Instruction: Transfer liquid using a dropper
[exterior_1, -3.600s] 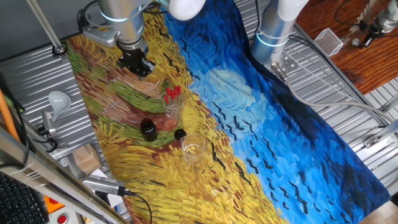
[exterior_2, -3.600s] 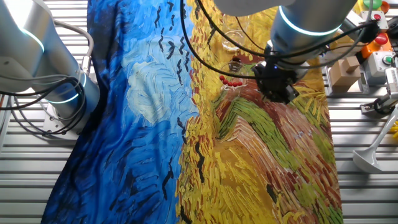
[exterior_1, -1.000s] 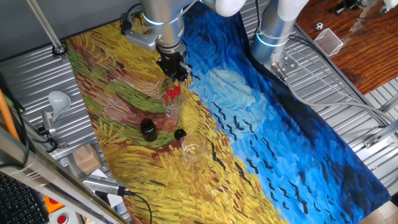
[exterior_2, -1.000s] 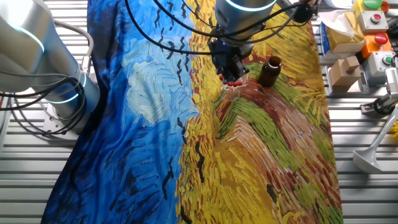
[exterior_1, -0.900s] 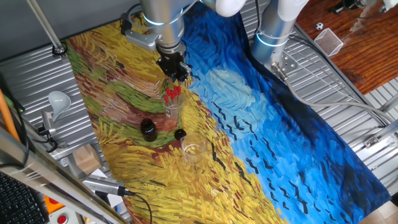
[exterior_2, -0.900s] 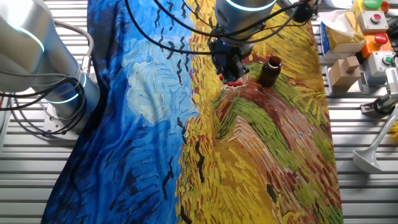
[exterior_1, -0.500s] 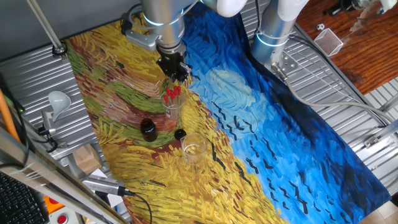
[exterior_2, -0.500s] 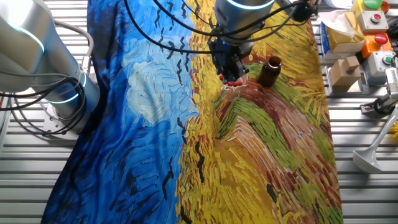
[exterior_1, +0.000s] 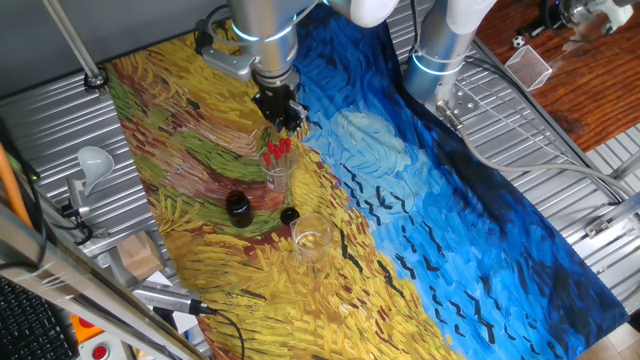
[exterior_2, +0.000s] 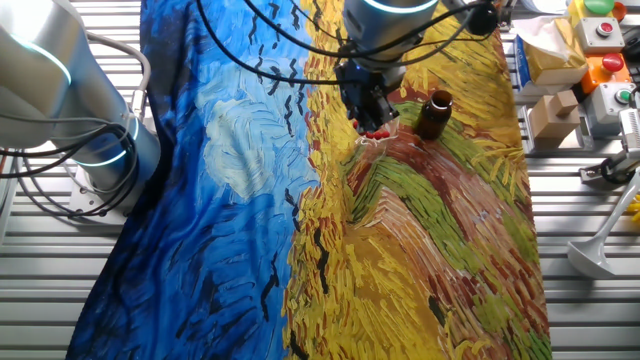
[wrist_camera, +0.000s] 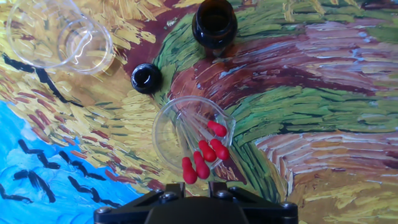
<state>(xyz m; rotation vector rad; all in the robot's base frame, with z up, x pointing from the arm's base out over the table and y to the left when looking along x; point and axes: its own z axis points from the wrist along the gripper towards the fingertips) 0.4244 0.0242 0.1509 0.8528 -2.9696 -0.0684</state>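
The gripper (exterior_1: 281, 119) is hovering just above the clear cup (wrist_camera: 193, 138) where the red-bulbed dropper (wrist_camera: 201, 165) is standing among several alike; its jaws are slightly parted, nothing visibly held

2 fixed views high, opposite sides; hand view straight down, close.

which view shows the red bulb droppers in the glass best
The hand view: it looks straight down into the clear glass, so each of the droppers shows with its own red bulb. In one fixed view they are a small red cluster under the pincer; the other fixed view shows only red dots.
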